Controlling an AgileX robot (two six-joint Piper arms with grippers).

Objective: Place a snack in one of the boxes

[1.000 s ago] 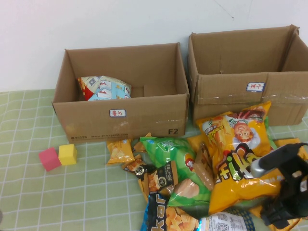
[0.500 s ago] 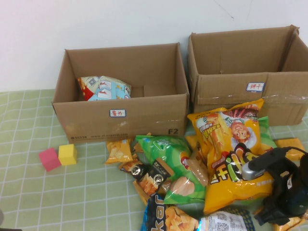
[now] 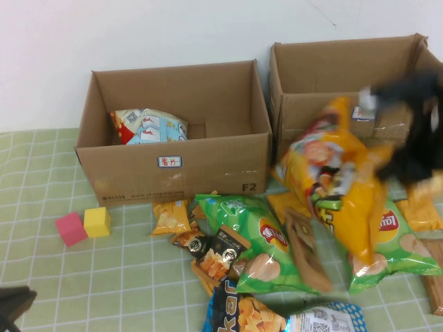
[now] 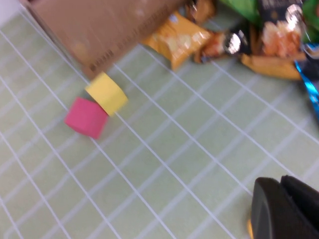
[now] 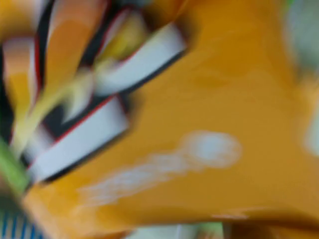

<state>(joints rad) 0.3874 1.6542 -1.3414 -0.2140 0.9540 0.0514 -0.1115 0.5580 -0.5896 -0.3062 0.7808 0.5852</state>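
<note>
Jaws of right gripper (image 3: 398, 131) aloft, clamped on yellow-orange bag (image 3: 339, 183); left gripper (image 3: 14, 304) closed at near-left; snack (image 3: 149, 126) well apart, in box (image 3: 208, 169).

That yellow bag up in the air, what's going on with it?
The robot's right gripper has lifted a yellow snack bag off the pile of snacks and holds it up in front of the right-hand cardboard box. The left-hand box already has a red and pale blue bag inside. The left gripper is shut and parked low over the tablecloth, near a pink block and a yellow block.
</note>
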